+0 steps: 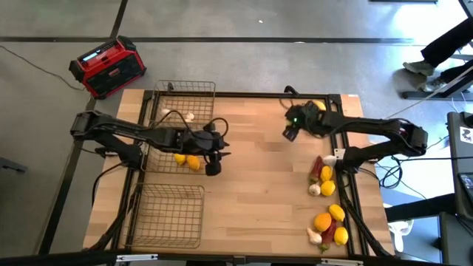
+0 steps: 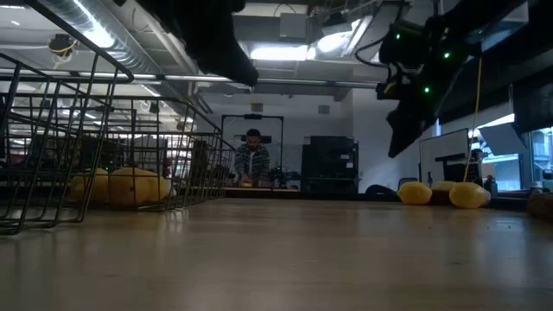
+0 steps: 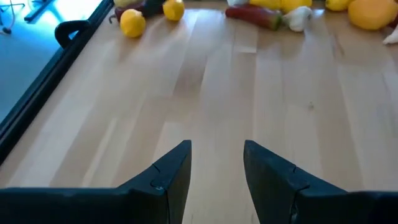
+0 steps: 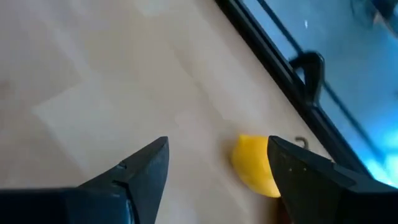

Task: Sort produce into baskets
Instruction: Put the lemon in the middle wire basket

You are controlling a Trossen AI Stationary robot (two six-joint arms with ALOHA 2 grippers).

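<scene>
Hovering part-open and empty, our right gripper (image 4: 217, 174) could nudge the lemon (image 4: 255, 165) away (it sits off-centre); left gripper (image 3: 217, 168), part-open, holds nothing.

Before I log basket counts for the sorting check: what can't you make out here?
- Middle basket: high view, left arm covers it; count of lemons unclear.
- Lemon: right wrist view, partly behind a right tool finger.
- Produce pile: high view, too small to count the garlic.
</scene>
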